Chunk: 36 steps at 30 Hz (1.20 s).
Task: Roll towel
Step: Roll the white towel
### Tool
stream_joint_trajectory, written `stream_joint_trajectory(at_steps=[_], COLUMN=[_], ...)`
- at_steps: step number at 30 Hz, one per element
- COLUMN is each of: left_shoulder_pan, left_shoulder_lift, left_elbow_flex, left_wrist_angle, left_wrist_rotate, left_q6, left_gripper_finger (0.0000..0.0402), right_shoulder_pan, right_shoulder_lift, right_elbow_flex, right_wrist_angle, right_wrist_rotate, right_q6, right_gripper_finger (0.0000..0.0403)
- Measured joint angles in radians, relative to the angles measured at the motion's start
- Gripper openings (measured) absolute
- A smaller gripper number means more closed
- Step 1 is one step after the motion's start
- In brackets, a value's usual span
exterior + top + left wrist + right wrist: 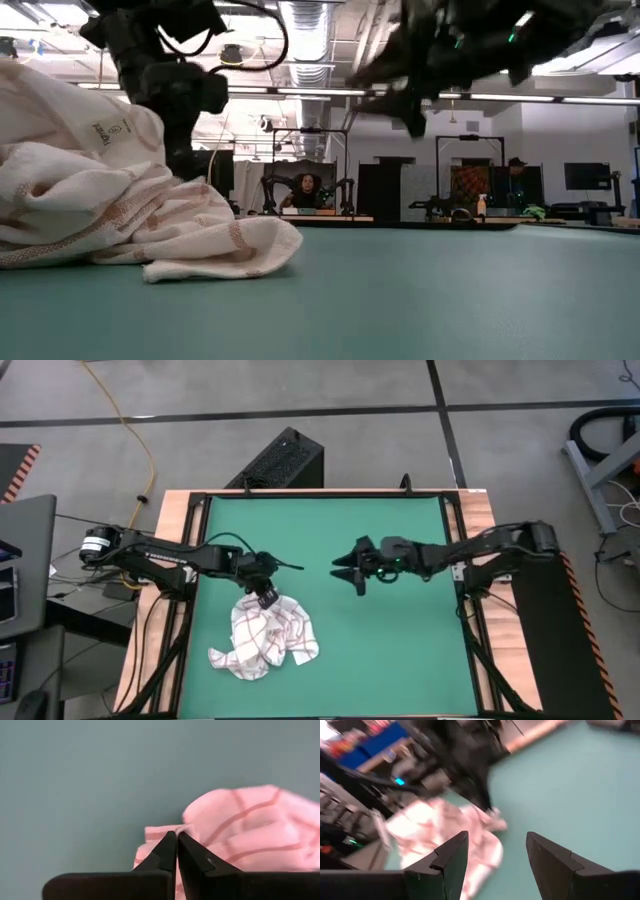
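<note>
one towel [266,640] crumpled on mat [400,650] | left tool [266,598] pinching its edge

The crumpled white cloth towel with thin red check lines [266,637] looks soft and a bit nubbly. The flat green mat [400,650] is smooth and matt, edged by pale wooden tabletop [170,520]. Both dark arms look like matt black plastic.

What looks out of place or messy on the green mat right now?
The towel lies crumpled in a loose heap near the mat's front left, not flat. The left tool is shut on its top edge. The right tool hangs open above mid-mat, apart from it.
</note>
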Motion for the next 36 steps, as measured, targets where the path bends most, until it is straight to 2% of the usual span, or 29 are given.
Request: stream_joint_trajectory(at_steps=[5,10,12,16,22,27,32,34,36], left_shoulder_pan=[0.0,0.018,0.028,0.041,0.071,0.094,0.134,0.15,0.163], left_shoulder_lift=[0.0,0.0,0.0,-0.001,-0.001,-0.001,-0.001,-0.001,-0.001], left_elbow_flex=[0.0,0.006,0.039,0.135,0.271,0.313,0.37,0.415,0.461], left_wrist_angle=[0.123,0.301,0.325,0.254,0.068,0.069,0.045,0.0,-0.046], left_wrist_rotate=[0.032,0.061,0.096,0.139,0.109,0.104,0.102,0.101,0.099], left_q6=[-0.002,-0.016,0.026,0.141,0.271,0.306,0.359,0.38,0.411], left_gripper_finger=[0.0,0.0,0.0,0.0,0.0,0.0,0.0,0.0,0.0], right_shoulder_pan=[-0.003,-0.003,-0.003,-0.003,-0.012,-0.006,-0.002,-0.003,-0.003], right_shoulder_lift=[0.186,0.319,0.351,0.373,0.353,0.349,0.359,0.36,0.36], right_elbow_flex=[0.072,0.179,0.215,0.249,0.249,0.275,0.29,0.29,0.29], right_wrist_angle=[0.011,0.019,0.02,0.021,0.03,0.033,-0.015,-0.043,-0.053], right_wrist_rotate=[-0.02,-0.144,-0.183,-0.21,-0.211,-0.211,-0.217,-0.216,-0.216], right_q6=[0.001,-0.009,-0.03,-0.066,-0.11,-0.196,-0.195,-0.197,-0.208], right_gripper_finger=[0.0222,0.0222,0.0222,0.0222,0.0222,0.0222,0.0219,0.0209,0.0179])
